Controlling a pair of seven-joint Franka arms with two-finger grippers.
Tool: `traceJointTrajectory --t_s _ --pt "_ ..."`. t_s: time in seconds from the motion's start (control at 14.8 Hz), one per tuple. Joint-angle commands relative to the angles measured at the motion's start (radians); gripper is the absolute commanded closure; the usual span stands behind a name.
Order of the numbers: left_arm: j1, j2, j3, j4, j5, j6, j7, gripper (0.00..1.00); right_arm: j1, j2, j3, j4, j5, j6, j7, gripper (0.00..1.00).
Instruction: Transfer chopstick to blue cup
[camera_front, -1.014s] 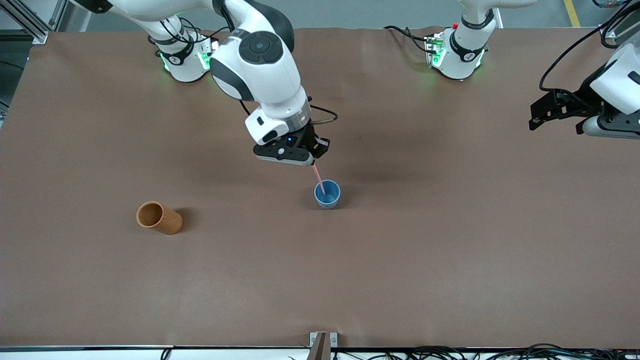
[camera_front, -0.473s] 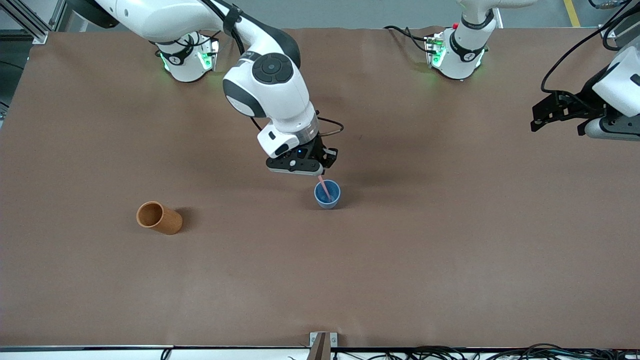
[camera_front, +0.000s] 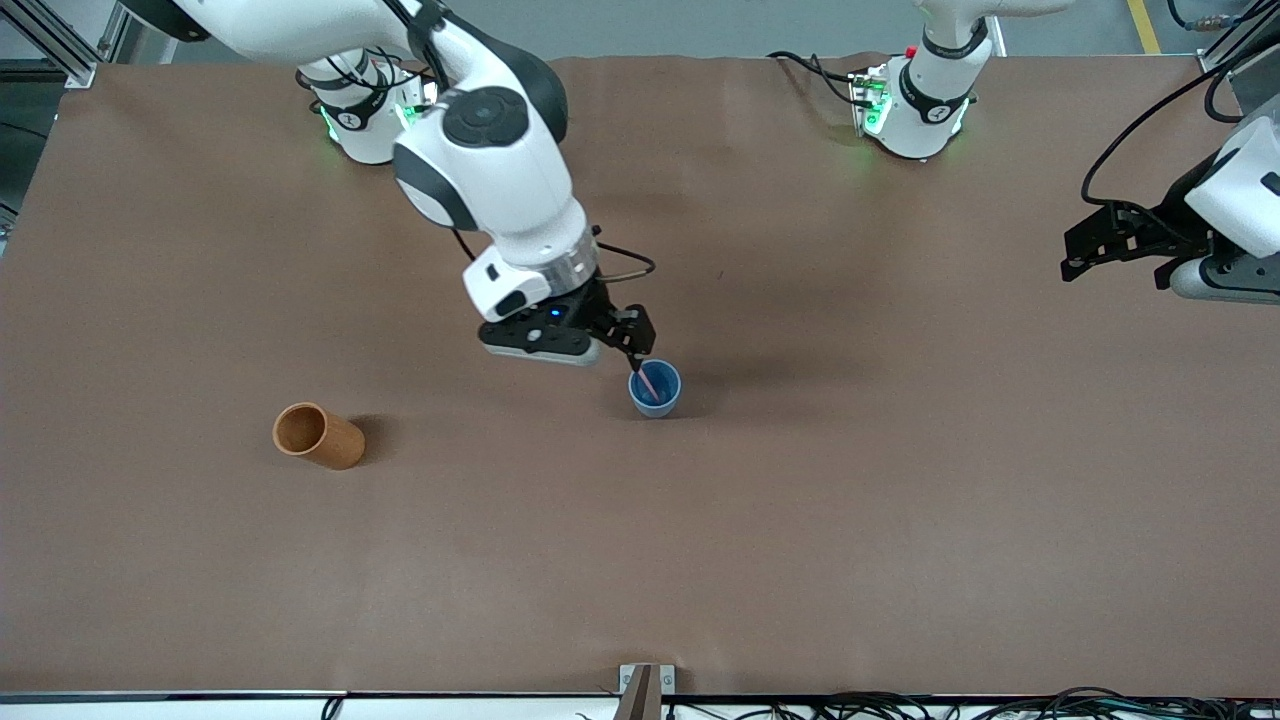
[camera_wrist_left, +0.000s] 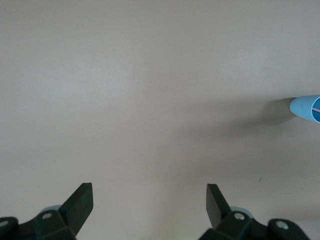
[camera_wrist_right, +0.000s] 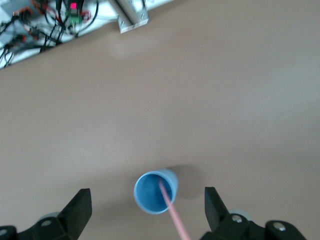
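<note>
The blue cup (camera_front: 656, 398) stands upright near the middle of the table. The pale-pink chopstick (camera_front: 648, 379) leans inside it, its top sticking out well above the rim. My right gripper (camera_front: 625, 348) is open well above the cup, on the side toward the right arm's end, and holds nothing. In the right wrist view the cup (camera_wrist_right: 149, 196) and chopstick (camera_wrist_right: 172, 212) lie between the spread fingers of my right gripper (camera_wrist_right: 145, 201). My left gripper (camera_front: 1075, 255) waits open and empty over the left arm's end of the table. Its wrist view shows the gripper (camera_wrist_left: 150, 197) and, farther off, the cup (camera_wrist_left: 303, 107).
An orange-brown cylindrical cup (camera_front: 318, 436) stands upright toward the right arm's end of the table, a little nearer to the front camera than the blue cup. A metal bracket (camera_front: 646, 682) sits at the table's front edge.
My right gripper let go of the chopstick in the blue cup, opened and shifted toward the right arm's end. The chopstick now rests in the cup on its own. The left arm barely moved.
</note>
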Motion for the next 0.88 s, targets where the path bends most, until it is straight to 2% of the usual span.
traceJointTrajectory --t_s 0.0,0.14,0.2,0.41,0.61,0.81 --pt "-0.003 0.009 0.0 0.028 -0.01 -0.006 0.013 0.0 -0.066 -0.114 0.006 -0.024 0.008 -0.104 -0.081 0.0" --pt "-0.002 0.009 0.0 0.028 -0.012 -0.006 0.013 0.0 -0.102 -0.181 -0.037 -0.024 0.072 -0.136 -0.159 0.0" --pt "0.0 0.009 0.0 0.028 -0.012 -0.006 0.016 0.0 -0.103 -0.209 -0.087 -0.024 0.127 -0.137 -0.226 0.0" --pt "-0.003 0.008 -0.003 0.026 -0.01 -0.006 0.016 0.0 -0.102 -0.339 -0.294 -0.036 0.314 -0.153 -0.469 0.0" --pt "-0.007 0.008 -0.003 0.026 -0.006 -0.006 0.013 0.0 -0.111 -0.433 -0.445 -0.036 0.365 -0.348 -0.711 0.0" --pt "-0.007 0.009 -0.003 0.026 -0.006 -0.006 0.002 0.0 -0.111 -0.504 -0.594 -0.036 0.4 -0.481 -0.917 0.0"
